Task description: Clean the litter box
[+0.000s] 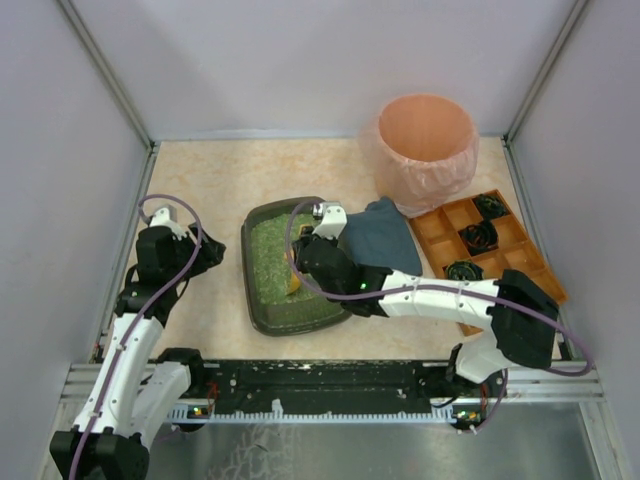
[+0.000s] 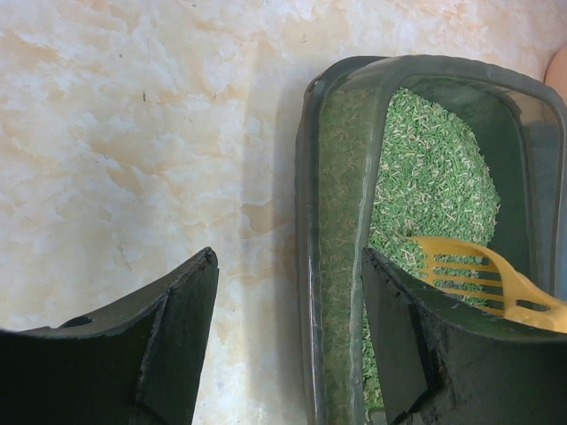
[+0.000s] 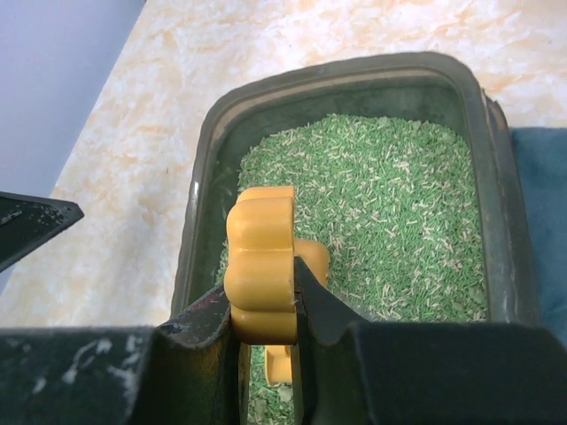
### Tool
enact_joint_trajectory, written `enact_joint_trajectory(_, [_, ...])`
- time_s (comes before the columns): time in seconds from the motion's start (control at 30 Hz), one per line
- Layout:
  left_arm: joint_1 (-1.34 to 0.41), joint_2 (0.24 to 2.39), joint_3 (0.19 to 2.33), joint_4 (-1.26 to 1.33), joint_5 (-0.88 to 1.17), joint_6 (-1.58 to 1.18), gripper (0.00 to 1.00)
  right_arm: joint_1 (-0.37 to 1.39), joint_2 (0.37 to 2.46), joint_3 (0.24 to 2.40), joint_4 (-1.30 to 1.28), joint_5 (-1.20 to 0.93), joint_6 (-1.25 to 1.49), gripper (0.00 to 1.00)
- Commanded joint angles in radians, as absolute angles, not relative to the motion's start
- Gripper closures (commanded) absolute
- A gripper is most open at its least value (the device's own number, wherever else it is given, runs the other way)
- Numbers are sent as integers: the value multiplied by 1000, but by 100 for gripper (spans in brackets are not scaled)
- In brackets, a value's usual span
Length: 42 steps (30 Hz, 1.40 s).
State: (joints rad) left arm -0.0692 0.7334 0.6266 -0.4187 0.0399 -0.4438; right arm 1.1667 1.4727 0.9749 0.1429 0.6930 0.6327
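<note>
The dark grey-brown litter box (image 1: 247, 270) with green litter sits at the table's middle. It also shows in the left wrist view (image 2: 341, 177) and in the right wrist view (image 3: 199, 204). My right gripper (image 1: 305, 262) (image 3: 264, 297) is shut on the handle of a yellow scoop (image 3: 261, 266) over the box's middle. The scoop's slotted head (image 2: 478, 274) rests on the litter. My left gripper (image 1: 212, 257) (image 2: 288, 257) is open and empty by the box's left side. In its view the box's left rim lies between the two fingers, nearer the right one.
A blue cloth (image 1: 385, 240) (image 3: 542, 204) lies against the box's right side. A round pink-lined bin (image 1: 425, 140) stands at the back right. An orange compartmented tray (image 1: 505, 250) with dark round objects is at the right. Walls enclose the table.
</note>
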Motion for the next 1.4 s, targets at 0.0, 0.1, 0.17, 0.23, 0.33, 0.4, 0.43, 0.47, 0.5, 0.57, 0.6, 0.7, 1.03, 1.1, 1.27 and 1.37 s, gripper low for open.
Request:
enact_joint_trajectory(0.0, [-61, 738, 623, -388, 59, -427, 29, 1157, 1368, 1002, 179, 702, 535, 100])
enact_joint_trajectory(0.1, [-60, 742, 621, -384, 65, -425, 29, 1149, 1321, 1013, 124, 708, 455, 100])
enact_joint_trajectory(0.17, [-60, 747, 619, -379, 74, -426, 29, 1138, 1291, 1012, 91, 686, 430, 100])
enact_joint_trajectory(0.23, [-61, 753, 617, -371, 90, -422, 29, 1120, 1267, 1014, 51, 666, 422, 100])
enact_joint_trajectory(0.33, [-62, 768, 615, -360, 134, -414, 29, 1079, 1232, 1002, 34, 577, 393, 100])
enact_joint_trajectory(0.4, [-62, 773, 616, -355, 153, -410, 29, 1027, 1211, 983, 54, 428, 373, 100])
enact_joint_trajectory(0.43, [-61, 772, 615, -353, 160, -410, 29, 992, 1203, 971, 71, 328, 366, 100])
enact_joint_trajectory(0.47, [-62, 771, 615, -352, 165, -407, 29, 952, 1197, 961, 97, 221, 361, 100])
enact_joint_trajectory(0.5, [-62, 769, 615, -352, 167, -407, 29, 910, 1193, 950, 129, 89, 352, 100])
enact_joint_trajectory(0.57, [-62, 761, 615, -352, 167, -406, 29, 835, 1205, 953, 173, -124, 335, 100])
enact_joint_trajectory(0.6, [-64, 758, 614, -350, 167, -407, 29, 806, 1221, 963, 184, -219, 319, 100])
enact_joint_trajectory(0.7, [-64, 753, 614, -349, 168, -407, 29, 749, 1302, 1021, 172, -450, 254, 100])
enact_joint_trajectory(1.03, [-63, 726, 606, -341, 166, -406, 29, 692, 1587, 1271, 43, -1013, 94, 100])
enact_joint_trajectory(1.1, [-64, 730, 606, -341, 166, -407, 29, 688, 1640, 1319, -7, -1099, 53, 100])
enact_joint_trajectory(1.27, [-63, 733, 606, -338, 169, -406, 29, 668, 1752, 1383, -29, -1249, 46, 100])
enact_joint_trajectory(1.37, [-63, 738, 606, -337, 167, -405, 29, 661, 1809, 1425, -80, -1288, 20, 100])
